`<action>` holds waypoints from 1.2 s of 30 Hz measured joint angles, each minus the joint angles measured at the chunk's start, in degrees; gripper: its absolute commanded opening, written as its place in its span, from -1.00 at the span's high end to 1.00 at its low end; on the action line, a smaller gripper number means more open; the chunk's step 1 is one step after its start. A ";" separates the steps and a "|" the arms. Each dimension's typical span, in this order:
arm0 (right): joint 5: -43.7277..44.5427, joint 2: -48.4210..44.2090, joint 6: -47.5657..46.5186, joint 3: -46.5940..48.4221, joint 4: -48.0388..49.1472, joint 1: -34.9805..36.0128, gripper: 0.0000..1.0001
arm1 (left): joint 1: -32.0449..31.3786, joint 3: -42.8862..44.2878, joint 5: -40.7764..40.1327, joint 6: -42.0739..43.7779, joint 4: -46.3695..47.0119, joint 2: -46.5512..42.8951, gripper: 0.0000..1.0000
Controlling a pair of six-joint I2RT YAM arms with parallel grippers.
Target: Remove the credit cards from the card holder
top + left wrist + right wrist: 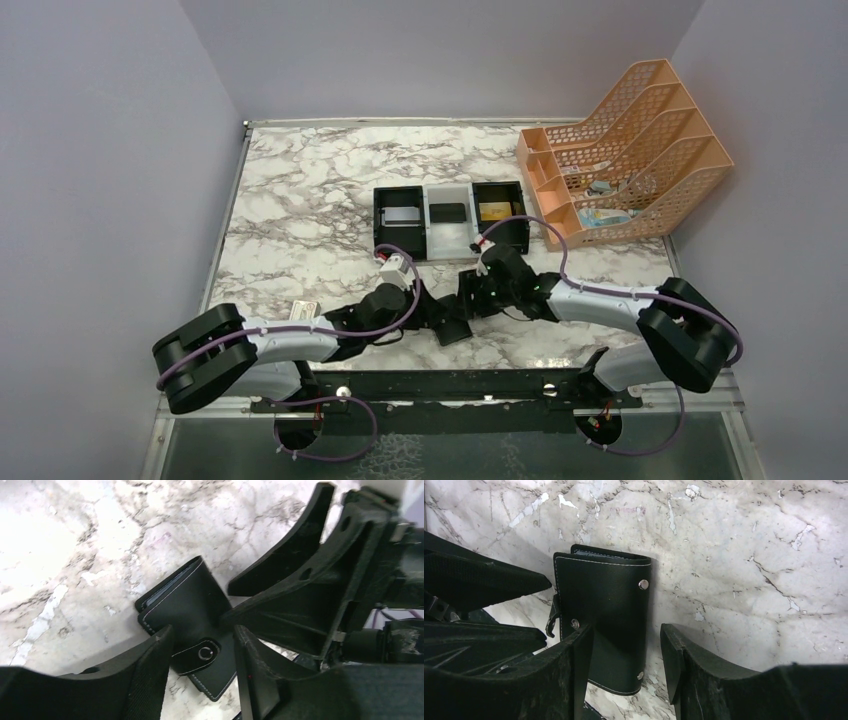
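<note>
Left wrist: folded card holder (190, 600) on desk (75, 540), between spread left tool (202, 630); right tool (626, 627) spread, straddling it.

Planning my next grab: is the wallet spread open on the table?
No, the wallet is folded shut, with only its black stitched outer cover and metal studs showing.

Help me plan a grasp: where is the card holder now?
Both wrist views show the card holder on the table at its near middle, between the left pincer and right pincer, nearer than the tray.
</note>
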 measured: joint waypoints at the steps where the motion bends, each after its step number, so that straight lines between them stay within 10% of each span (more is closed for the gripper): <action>1: 0.17 0.00 0.13 0.20 -0.44 0.00 -0.06 | 0.00 0.20 0.00 0.04 -1.46 -0.04 -0.07; 11: 7.80 -2.73 1.07 2.97 -9.55 0.00 -0.07 | -0.02 12.28 -2.84 0.92 -21.97 -0.02 -0.48; 27: 26.56 -20.41 8.15 1.16 -13.05 0.00 -0.08 | -0.13 27.50 -2.25 -0.15 -46.23 12.11 -0.46; 36: 28.44 -22.10 8.68 0.04 -13.29 0.00 -0.08 | -0.13 29.81 -1.25 0.26 -48.50 16.13 -0.12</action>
